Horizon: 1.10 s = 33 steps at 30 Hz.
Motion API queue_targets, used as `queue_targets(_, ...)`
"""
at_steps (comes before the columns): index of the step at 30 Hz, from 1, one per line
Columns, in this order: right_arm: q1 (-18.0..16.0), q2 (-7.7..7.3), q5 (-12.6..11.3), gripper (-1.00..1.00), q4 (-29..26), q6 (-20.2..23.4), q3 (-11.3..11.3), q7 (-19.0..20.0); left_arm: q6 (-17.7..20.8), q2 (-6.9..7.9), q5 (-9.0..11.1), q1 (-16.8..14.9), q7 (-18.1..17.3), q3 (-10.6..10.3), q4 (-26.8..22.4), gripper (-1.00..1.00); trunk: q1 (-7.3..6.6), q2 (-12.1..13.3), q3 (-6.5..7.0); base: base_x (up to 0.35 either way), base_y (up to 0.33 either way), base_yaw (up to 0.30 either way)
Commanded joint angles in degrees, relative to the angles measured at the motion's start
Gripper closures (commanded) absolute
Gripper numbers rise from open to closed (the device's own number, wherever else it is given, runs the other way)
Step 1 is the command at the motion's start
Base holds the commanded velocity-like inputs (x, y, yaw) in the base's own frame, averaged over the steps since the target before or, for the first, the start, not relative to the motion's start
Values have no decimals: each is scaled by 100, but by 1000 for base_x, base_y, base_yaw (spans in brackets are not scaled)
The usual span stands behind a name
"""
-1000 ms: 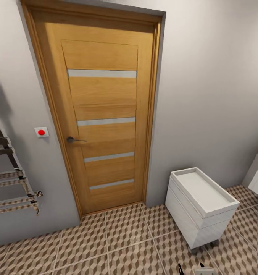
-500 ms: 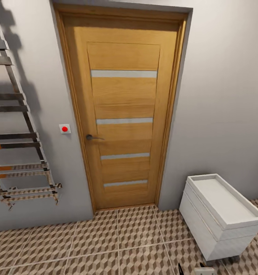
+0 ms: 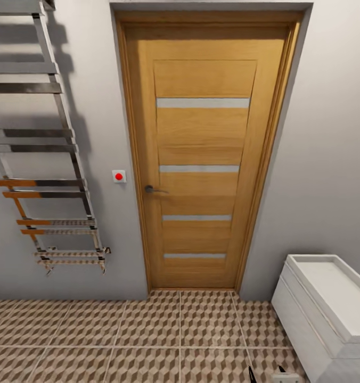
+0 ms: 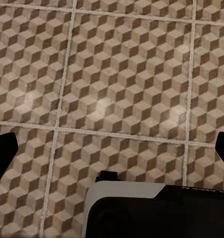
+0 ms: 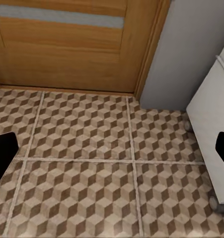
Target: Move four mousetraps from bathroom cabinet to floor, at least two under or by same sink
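Note:
The bathroom floor (image 3: 148, 340), tiled in a brown, beige and white cube pattern, spreads below me. My left gripper (image 4: 112, 148) hangs open over bare tiles, its dark fingertips (image 4: 3, 148) at the picture's two sides with nothing between them. Over the tiles in front of the door, my right gripper (image 5: 112, 158) is open too and holds nothing. The mousetraps, the cabinet and the bathroom sink are out of view.
A shut orange-brown wooden door (image 3: 201, 159) with a lever handle (image 3: 150, 189) faces me. A chrome towel rail (image 3: 41, 159) hangs on the wall to its left, with a red button (image 3: 119, 176) between them. A small white drawer unit (image 3: 329, 314) stands at the right.
The camera has swung left: door and white drawer unit sit further right in the picture, and much more of the towel rail shows. Nothing in the room itself has moved.

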Motion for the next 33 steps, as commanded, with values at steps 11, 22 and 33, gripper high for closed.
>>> queue_targets(11, -4, -1, 9, -100, 1, -12, 35, -42, -13, 0, 19, -5, 36, -53, 1, -100, 3, -12, -12, 0, 0, 283)
queue_targets(22, -4, -1, 9, -100, 1, -12, 35, -42, -13, 0, 19, -5, 34, -53, 1, -100, 3, -12, -12, 0, 0, 283)
queue_targets(33, -4, -1, 9, -100, 0, -12, 36, -42, -13, 0, 19, -5, 36, -49, 1, -100, 3, -12, -12, 0, 0, 283)
